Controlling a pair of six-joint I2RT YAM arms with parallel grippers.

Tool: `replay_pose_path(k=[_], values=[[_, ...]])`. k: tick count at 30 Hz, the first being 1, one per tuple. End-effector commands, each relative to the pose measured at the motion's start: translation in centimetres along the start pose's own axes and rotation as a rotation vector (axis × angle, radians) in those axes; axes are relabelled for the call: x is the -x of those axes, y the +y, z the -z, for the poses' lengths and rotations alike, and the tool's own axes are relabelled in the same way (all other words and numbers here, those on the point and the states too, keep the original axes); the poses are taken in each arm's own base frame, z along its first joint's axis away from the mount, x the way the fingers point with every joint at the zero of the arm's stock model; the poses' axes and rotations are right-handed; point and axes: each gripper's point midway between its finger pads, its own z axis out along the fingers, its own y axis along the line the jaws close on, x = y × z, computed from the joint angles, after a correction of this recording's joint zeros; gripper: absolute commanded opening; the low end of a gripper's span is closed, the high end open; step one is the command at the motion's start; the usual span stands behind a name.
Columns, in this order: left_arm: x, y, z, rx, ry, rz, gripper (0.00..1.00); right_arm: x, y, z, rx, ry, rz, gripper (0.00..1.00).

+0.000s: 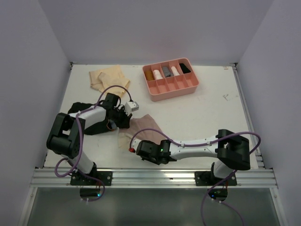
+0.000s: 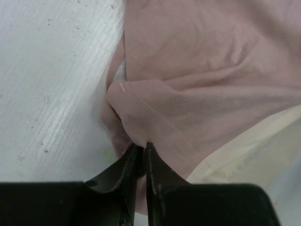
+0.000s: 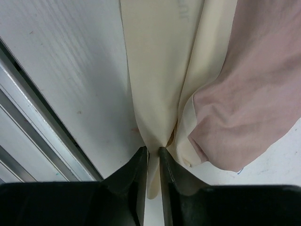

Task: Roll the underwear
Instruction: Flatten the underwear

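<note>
The dusty pink underwear with cream patches [image 1: 143, 128] lies on the table between my two grippers. My left gripper [image 1: 123, 118] is shut on its pink edge [image 2: 155, 122] at the cloth's left side. My right gripper [image 1: 137, 147] is shut on its cream part [image 3: 160, 94] at the near edge. The black underwear [image 1: 77, 109] lies under my left arm, mostly hidden. The pale tan underwear [image 1: 109, 77] lies flat at the back left.
A pink divided tray [image 1: 181, 89] at the back right holds several rolled items. The metal rail of the table's near edge [image 1: 155, 176] runs close to my right gripper, and it also shows in the right wrist view [image 3: 28, 141].
</note>
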Motion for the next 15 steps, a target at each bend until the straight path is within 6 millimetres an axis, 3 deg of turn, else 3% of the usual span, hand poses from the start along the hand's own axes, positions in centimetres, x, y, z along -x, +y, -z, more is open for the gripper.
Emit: replay_pose_path(k=[1, 6, 10, 11, 14, 15], values=[[1.4, 0.7, 0.2, 0.010, -0.026, -0.018, 0.15, 0.2, 0.1, 0.0, 0.000, -0.014, -0.006, 0.19], [2.0, 1.6, 0.3, 0.036, -0.036, -0.004, 0.15, 1.0, -0.2, 0.8, -0.006, -0.040, -0.016, 0.00], [3.2, 3.0, 1.7, 0.067, -0.069, 0.010, 0.22, 1.8, -0.4, 1.8, -0.001, -0.079, -0.035, 0.00], [4.7, 3.0, 2.8, 0.063, -0.114, -0.008, 0.24, 1.9, -0.4, 2.0, 0.002, -0.088, -0.037, 0.00], [5.8, 3.0, 6.0, 0.089, -0.167, -0.050, 0.29, 2.0, -0.3, 1.9, 0.011, -0.093, -0.040, 0.00], [5.3, 2.4, 6.7, 0.081, -0.149, -0.091, 0.30, 1.9, -0.2, 1.7, 0.012, -0.088, -0.038, 0.00]])
